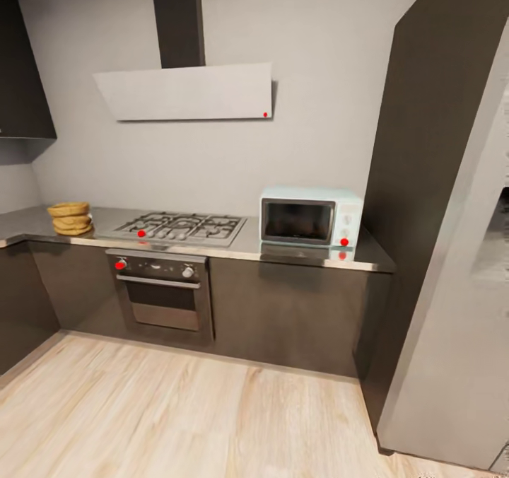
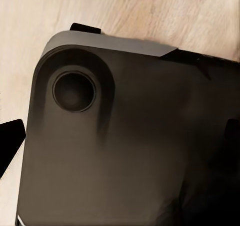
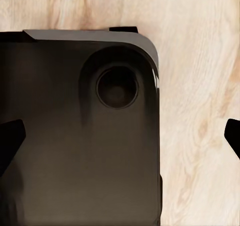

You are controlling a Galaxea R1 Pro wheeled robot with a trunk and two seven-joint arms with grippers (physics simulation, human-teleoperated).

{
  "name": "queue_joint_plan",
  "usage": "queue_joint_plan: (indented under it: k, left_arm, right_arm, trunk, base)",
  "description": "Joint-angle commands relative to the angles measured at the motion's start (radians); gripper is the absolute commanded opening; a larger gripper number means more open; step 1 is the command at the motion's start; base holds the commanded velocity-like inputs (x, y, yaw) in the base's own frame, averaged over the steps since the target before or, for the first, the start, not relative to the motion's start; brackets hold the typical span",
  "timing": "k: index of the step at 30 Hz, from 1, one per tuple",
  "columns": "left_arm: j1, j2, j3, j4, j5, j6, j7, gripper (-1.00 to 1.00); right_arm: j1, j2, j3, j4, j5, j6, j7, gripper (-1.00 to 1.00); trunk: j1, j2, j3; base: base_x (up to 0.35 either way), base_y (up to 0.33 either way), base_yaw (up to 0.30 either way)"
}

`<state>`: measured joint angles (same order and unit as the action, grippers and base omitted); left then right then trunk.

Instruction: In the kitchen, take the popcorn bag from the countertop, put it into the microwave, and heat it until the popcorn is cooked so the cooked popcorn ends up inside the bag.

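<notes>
The popcorn bag [image 1: 71,218] sits on the countertop [image 1: 297,255] well to the left of the gas hob [image 1: 182,228], near where the slab turns the corner; from my seat it reads as a squat tan sack of stacked, bulging folds with a rolled rim, upright and untouched. I take the hob as my landmark: the built-in oven [image 1: 164,295] with silver knobs is directly under it, the pale hood [image 1: 185,91] above it, and the microwave [image 1: 309,218] stands just to its right on the same slab, door shut, dark window facing me, a red dot low on its side panel. A tall dark cabinet [image 1: 431,181] rises to the right of the microwave. I am some way back on the wood floor [image 1: 177,414], so I judge this as the approach, nothing picked up yet. Both arms hang low for driving: each wrist camera looks down at the robot's dark base [image 2: 125,151] over the floorboards. The right gripper [image 3: 120,136] shows one dark fingertip at each edge of its picture, so its claw is spread wide and empty. Of the left claw I see two dark tips, one at each edge, so it is spread wide too.
</notes>
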<state>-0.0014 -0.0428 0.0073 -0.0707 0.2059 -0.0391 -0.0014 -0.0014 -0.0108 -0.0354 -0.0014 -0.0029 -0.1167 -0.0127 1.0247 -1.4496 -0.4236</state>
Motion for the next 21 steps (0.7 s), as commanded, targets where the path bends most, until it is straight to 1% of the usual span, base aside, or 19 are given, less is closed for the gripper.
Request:
queue_joint_plan:
  k: [1,13,21]
  left_arm:
    - [0.0,0.0,0.001,0.0,0.007,-0.003,0.0,1.0]
    - [0.0,0.001,0.003,0.0,0.012,-0.005,0.0,1.0]
    - [0.0,0.0,-0.002,0.0,0.011,-0.005,0.0,1.0]
  right_arm:
    - [0.0,0.0,-0.004,0.0,-0.001,-0.003,-0.001,1.0]
    - [0.0,0.0,-0.005,0.0,-0.002,-0.003,-0.001,1.0]
    - [0.0,0.0,-0.003,0.0,0.0,-0.003,-0.001,1.0]
  trunk:
    - [0.0,0.0,-0.001]
    - [0.0,0.0,-0.001]
    - [0.0,0.0,-0.001]
  base:
    - [0.081,0.0,-0.212]
    - [0.009,0.0,-0.239]
    - [0.0,0.0,-0.242]
